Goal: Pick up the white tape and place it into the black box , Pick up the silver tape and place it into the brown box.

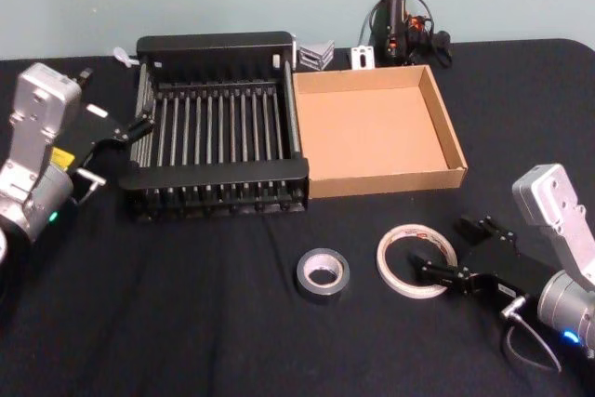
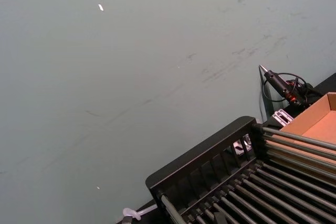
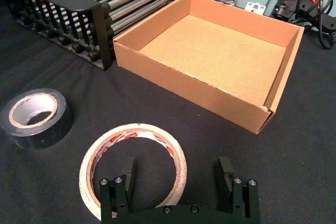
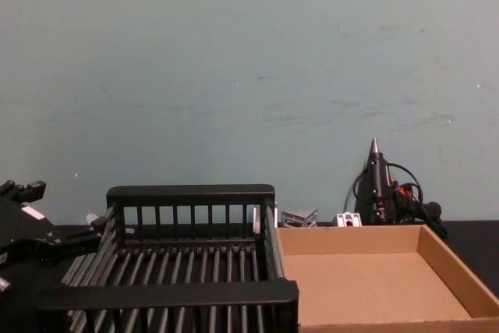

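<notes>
White tape point(image 1: 416, 259) lying flat on desk point(image 1: 186, 323), hole facing up; right gripper point(image 3: 178, 174) reaching low, released, fingers straddling its near rim. Left gripper point(image 1: 139, 125) idling beside black box point(image 1: 218, 123), state unclear.

the black box point(image 1: 219, 127) stood on the table point(image 1: 167, 323) toward the back, with the brown box point(image 1: 376, 129) touching its right side. nearer the front, the silver tape point(image 1: 322, 272) lay flat, and the white tape point(image 1: 416, 259) lay just right of it. the right gripper point(image 1: 444, 250) sat over the white tape's right edge, fingers spread. the left gripper point(image 1: 139, 127) hung at the black box's left wall
</notes>
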